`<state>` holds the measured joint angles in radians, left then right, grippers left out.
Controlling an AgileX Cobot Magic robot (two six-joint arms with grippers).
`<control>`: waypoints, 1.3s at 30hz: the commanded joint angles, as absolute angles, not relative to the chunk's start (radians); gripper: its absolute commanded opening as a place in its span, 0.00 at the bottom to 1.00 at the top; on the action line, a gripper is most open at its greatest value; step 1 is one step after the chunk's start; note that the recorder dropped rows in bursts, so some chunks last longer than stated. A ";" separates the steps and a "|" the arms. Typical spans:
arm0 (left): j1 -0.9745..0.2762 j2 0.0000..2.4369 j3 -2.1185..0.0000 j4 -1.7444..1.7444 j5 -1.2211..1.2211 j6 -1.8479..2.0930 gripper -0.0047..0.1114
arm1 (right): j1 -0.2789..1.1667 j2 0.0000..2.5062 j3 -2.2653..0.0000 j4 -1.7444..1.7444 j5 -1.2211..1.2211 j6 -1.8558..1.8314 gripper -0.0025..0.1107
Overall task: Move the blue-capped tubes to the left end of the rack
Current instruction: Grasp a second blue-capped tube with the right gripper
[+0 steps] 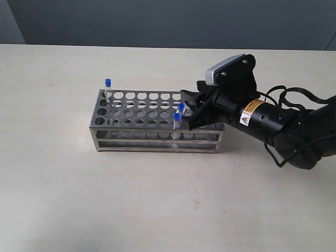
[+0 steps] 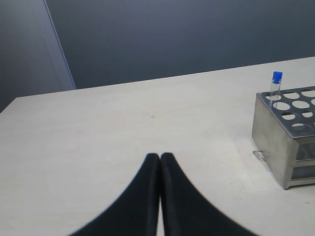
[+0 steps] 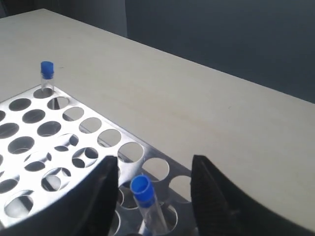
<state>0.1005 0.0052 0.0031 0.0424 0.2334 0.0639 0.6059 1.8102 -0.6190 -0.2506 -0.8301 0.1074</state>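
Shiny metal rack (image 1: 147,127), matt tabletop (image 1: 157,205)

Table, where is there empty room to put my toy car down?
The wide bare table between the rack and the exterior view's near edge is free, and so is the stretch beyond the rack's left end. The right end is crowded: the right gripper straddles a blue-capped tube there, another beside it.

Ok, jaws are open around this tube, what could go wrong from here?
The right jaws straddle one slim clear blue-capped tube, but a second blue-capped tube stands close by: closing or lifting may knock it. The straddled tube looks tilted and may bind in the shiny steel rack.
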 commanded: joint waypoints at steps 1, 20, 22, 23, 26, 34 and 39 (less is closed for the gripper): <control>0.096 0.000 0.000 0.044 0.231 0.063 0.05 | 0.607 1.844 -0.637 -0.242 -0.842 0.089 0.43; 0.096 0.000 0.000 0.044 0.231 0.063 0.05 | 0.607 1.936 -0.697 -0.246 -0.816 0.089 0.35; 0.096 0.000 0.000 0.044 0.231 0.063 0.05 | 0.607 1.936 -0.697 -0.246 -0.816 0.089 0.23; 0.096 0.000 0.000 0.044 0.231 0.063 0.05 | 0.607 1.936 -0.697 -0.246 -0.816 0.089 0.15; 0.096 0.000 0.000 0.044 0.231 0.063 0.05 | 0.607 1.936 -0.697 -0.267 -0.822 0.092 0.02; 0.096 0.000 0.000 0.044 0.231 0.063 0.05 | 0.607 1.895 -0.697 -0.284 -0.799 0.078 0.03; 0.096 0.000 0.000 0.044 0.231 0.063 0.05 | 0.607 1.776 -0.697 -0.284 -0.755 0.031 0.03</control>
